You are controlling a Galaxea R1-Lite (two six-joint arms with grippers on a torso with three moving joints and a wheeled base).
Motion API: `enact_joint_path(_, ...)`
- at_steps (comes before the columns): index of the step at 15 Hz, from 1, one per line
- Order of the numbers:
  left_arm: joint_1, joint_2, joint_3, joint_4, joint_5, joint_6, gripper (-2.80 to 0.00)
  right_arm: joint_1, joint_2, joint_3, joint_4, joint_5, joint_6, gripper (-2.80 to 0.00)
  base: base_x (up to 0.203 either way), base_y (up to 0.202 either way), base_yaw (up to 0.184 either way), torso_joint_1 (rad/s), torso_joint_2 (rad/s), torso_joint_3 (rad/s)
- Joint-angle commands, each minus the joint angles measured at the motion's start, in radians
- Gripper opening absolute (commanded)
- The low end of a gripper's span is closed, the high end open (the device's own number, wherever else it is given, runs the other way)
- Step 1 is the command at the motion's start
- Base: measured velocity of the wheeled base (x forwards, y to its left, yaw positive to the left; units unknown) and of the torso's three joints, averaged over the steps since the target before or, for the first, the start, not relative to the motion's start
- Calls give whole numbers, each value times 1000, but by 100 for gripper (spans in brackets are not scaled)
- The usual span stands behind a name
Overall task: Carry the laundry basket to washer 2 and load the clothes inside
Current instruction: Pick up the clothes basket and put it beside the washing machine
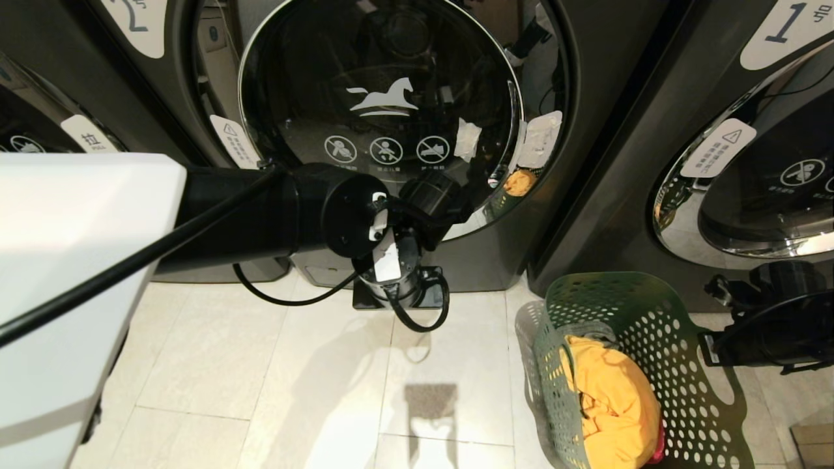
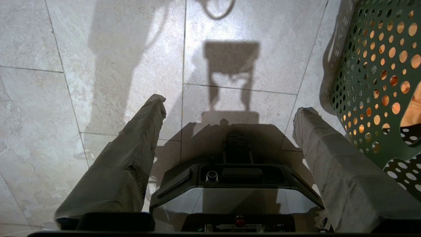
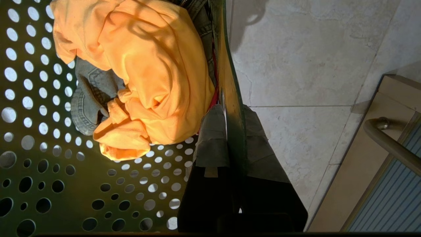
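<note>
Right gripper (image 3: 227,138) is clamped on the rim of the laundry basket (image 1: 651,326), which stands on floor by washer 1; left gripper (image 2: 227,112) gapes empty nearby; basket prob. light, stiff plastic w/ soft clothes (image 3: 148,72), grip rim/handles.

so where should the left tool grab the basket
On the rim of the wall facing the left tool, coming down from above. The basket stands on the floor, tilted, with thin perforated walls, so an open tool can straddle the edge, as the right tool does, shut on the far rim. The yellow top lies low inside, clear of that edge.
</note>
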Motion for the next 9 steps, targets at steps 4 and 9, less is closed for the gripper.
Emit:
enact_joint_path(4,-1,-1,3,5,3,-8,0,0,-22,50,-2,-1,0,-280,0,0,0,0,0,0)
enact_joint_path(9,-5,-18,49,2,3,-22,0,-22,-38,85,-4,-7,0,-280,0,0,0,0,0,0)
